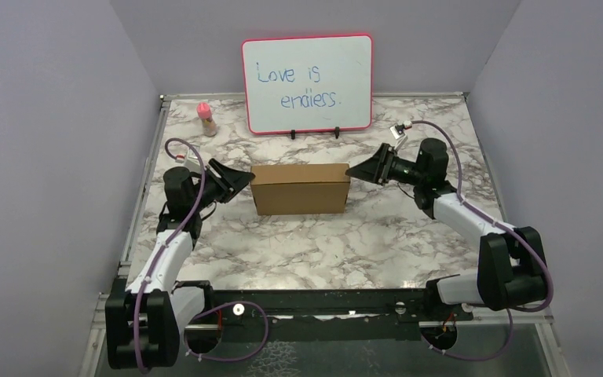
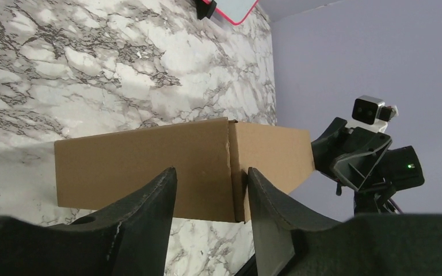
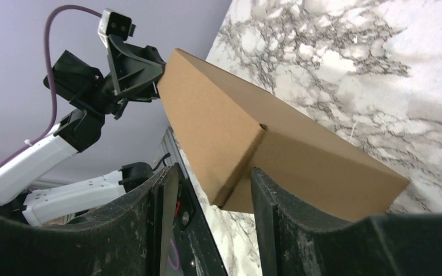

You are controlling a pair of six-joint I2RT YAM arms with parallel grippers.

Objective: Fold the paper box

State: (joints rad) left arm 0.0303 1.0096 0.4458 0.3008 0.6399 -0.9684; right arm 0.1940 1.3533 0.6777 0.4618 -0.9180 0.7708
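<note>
The whiteboard (image 1: 308,82) with the red frame is standing at the back of the table (image 1: 322,243). Blue handwriting on it is saying "Love is endless." The paper box (image 1: 300,188) is sitting folded up in the middle of the table, just in front of the whiteboard. It is plain brown, with no words on it.

The left gripper (image 1: 243,180) is pointing at the left end of the box. Its two fingers (image 2: 155,195) are standing apart and are not squeezing anything. The right gripper (image 1: 355,170) is pointing at the right end, and its fingers (image 3: 267,195) are standing apart too. Both are right next to the box, but I cannot tell if the tips are touching it.

A little bottle (image 1: 206,118) with a pink cap is standing near the back left corner. Its label is too small to read.
</note>
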